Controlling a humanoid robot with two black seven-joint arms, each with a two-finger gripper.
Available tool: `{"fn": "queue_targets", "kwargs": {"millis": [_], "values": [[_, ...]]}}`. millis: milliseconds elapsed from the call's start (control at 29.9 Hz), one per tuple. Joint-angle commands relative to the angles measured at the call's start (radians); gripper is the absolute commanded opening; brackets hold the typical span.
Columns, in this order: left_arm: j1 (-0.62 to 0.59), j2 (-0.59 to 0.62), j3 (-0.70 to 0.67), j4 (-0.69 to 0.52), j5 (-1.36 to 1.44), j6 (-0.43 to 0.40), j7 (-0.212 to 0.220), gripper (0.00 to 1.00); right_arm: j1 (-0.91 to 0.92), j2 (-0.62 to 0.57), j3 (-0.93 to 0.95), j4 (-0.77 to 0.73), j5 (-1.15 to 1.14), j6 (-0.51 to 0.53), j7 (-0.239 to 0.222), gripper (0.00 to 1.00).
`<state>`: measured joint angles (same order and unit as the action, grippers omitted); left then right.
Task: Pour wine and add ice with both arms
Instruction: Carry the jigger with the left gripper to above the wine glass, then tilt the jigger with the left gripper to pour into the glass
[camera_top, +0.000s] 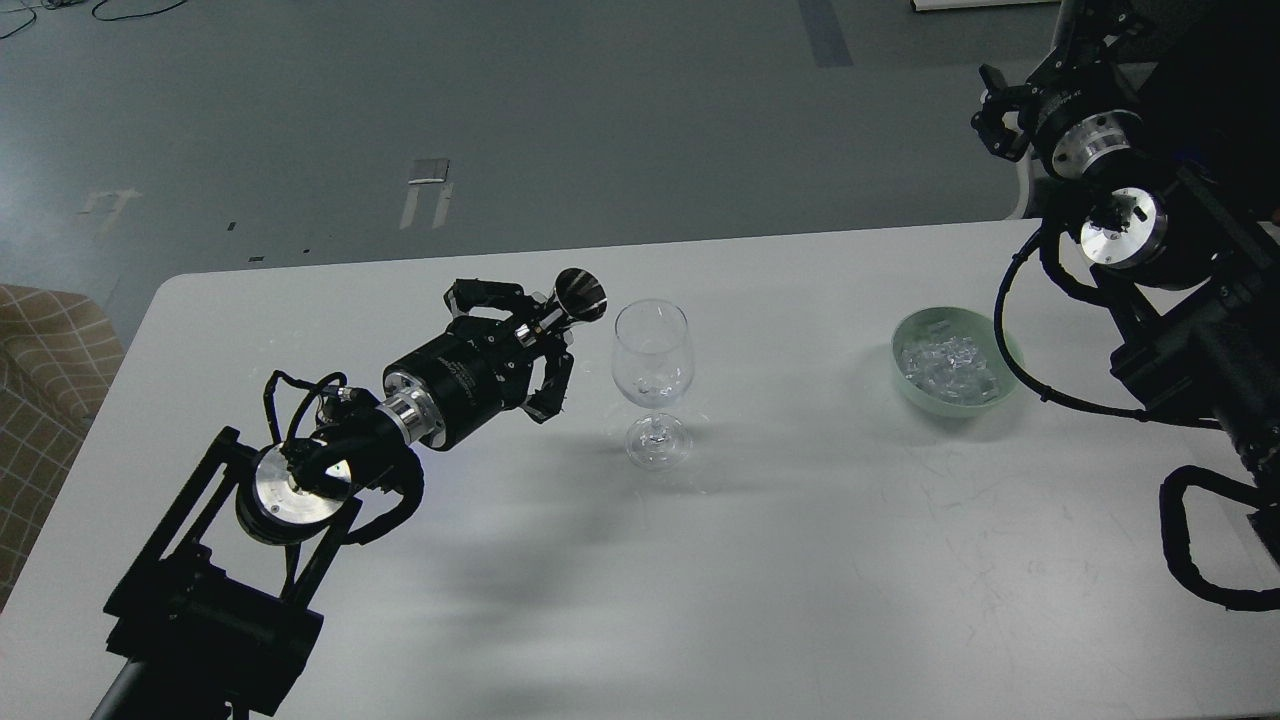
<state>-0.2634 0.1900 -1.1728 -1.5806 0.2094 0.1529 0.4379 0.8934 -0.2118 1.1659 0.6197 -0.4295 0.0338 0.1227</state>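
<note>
An empty clear wine glass (652, 352) stands upright on the white table (760, 560). My left gripper (545, 322) is shut on a small conical metal measuring cup (581, 295). The cup is tipped sideways, with its mouth just left of the glass rim. Clear ice cubes (945, 362) lie in a pale green bowl (906, 338) to the right of the glass. My right gripper (992, 108) hangs high beyond the table's far right corner, well above and behind the bowl. It looks small and dark, but its open fingers can be told apart.
The right arm's thick links and looped cable (1010, 330) hang beside the bowl on its right. A chequered seat (45, 350) stands off the table's left edge. Grey floor lies beyond the far edge.
</note>
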Motion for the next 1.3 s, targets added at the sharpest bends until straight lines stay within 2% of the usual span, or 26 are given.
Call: {"fn": "queue_targets", "kwargs": {"millis": [0, 535, 1270], "values": [[-0.02, 0.0, 0.004, 0.01, 0.011, 0.0, 0.013, 0.0, -0.001, -0.003, 0.0, 0.002, 0.0, 0.0, 0.0, 1.0], [-0.092, -0.007, 0.041, 0.05, 0.022, 0.017, 0.012, 0.0, -0.002, -0.001, 0.001, 0.008, 0.0, 0.0, 0.002, 1.0], [-0.105, -0.007, 0.059, 0.053, 0.126, 0.002, 0.012, 0.0, -0.002, 0.0, 0.001, 0.008, 0.0, -0.002, 0.002, 1.0]]}}
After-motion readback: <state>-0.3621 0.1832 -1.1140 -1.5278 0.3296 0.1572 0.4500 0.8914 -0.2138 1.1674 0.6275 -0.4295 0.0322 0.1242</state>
